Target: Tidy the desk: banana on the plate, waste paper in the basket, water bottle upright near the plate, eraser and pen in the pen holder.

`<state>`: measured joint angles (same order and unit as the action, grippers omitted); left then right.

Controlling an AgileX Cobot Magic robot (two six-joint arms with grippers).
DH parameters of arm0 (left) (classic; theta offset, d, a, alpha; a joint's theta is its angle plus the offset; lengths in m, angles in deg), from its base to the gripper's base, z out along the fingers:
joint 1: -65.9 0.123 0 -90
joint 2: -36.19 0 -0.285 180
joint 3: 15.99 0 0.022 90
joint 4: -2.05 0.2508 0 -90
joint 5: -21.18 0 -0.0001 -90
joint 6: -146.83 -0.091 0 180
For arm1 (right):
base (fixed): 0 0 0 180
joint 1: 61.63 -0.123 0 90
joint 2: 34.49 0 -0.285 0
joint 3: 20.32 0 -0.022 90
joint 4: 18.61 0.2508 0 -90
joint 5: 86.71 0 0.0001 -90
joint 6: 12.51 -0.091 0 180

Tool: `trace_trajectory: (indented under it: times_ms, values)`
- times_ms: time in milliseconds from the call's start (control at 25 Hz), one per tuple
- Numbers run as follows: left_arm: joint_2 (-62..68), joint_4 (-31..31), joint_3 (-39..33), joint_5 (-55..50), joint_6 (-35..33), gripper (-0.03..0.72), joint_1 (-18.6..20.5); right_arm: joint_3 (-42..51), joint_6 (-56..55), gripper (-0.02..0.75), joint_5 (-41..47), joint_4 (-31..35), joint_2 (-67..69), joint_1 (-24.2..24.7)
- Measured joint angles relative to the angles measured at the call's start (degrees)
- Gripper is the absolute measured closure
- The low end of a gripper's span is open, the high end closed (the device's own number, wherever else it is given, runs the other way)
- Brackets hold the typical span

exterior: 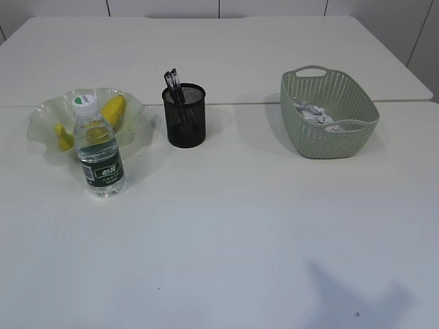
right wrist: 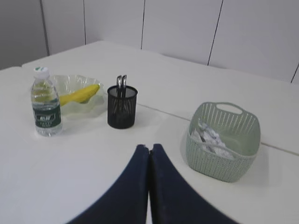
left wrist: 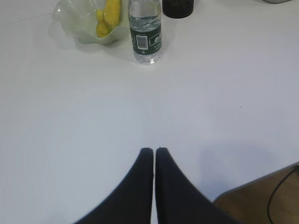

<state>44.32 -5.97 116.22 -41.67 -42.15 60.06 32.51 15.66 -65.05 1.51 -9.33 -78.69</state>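
Banana (exterior: 113, 110) on plate (exterior: 41, 113); both end effectors closed, empty.

water bottle (exterior: 99, 152) green label, white print, too small to read

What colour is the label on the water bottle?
Dark green with white print, wrapped around the water bottle. The left wrist view shows it best.

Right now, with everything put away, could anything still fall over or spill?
Maybe. The water bottle stands tall and narrow right in front of the plate, so a bump from an arm could tip it against the plate and the banana. The pens stick up above the pen holder rim, so a passing arm might catch them and topple the holder.
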Motion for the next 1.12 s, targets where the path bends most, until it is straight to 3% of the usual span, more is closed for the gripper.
trace_trajectory:
  times_ms: [400,560,1120]
  values:
    - [0.0,0.0,0.0,0.0,0.0,0.712,0.0,0.03,-30.81,0.754,14.04,-28.97,-15.91,0.0]
    - [0.0,0.0,0.0,-0.03,0.0,0.712,0.0,0.03,-33.54,0.754,21.41,-30.78,-18.24,0.0]
    - [0.0,0.04,0.0,-0.13,0.0,0.712,0.0,-3.74,-33.78,0.754,31.6,-29.1,-18.24,0.0]
